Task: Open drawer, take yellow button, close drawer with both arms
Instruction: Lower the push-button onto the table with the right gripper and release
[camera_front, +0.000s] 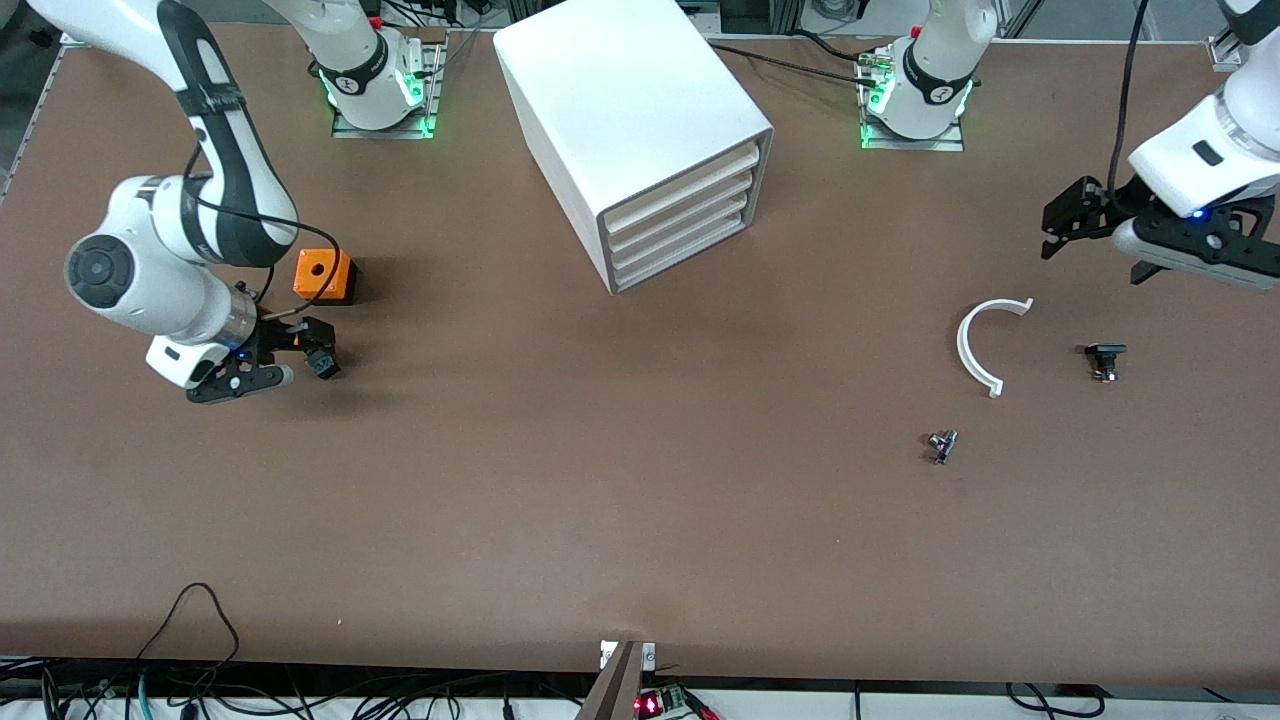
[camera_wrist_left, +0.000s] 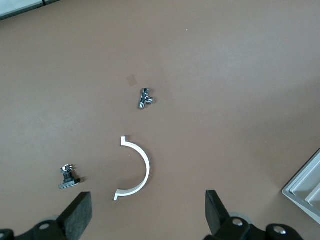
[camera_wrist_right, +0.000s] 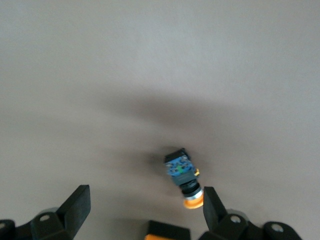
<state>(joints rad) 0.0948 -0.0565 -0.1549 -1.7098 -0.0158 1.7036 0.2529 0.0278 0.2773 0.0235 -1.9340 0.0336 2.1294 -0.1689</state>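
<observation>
The white cabinet stands between the two arm bases. Its uppermost drawer is pushed in flush with the three below. The button, an orange cap on a dark body, is at the right arm's end of the table, nearer the front camera than the orange cube. My right gripper is low over it and open. The button lies on the table below the fingertips and is not clamped. My left gripper hangs open and empty over the left arm's end.
The orange cube with a round hole sits right beside the right gripper. Under the left gripper lie a white half ring, a small black part and a metal fitting.
</observation>
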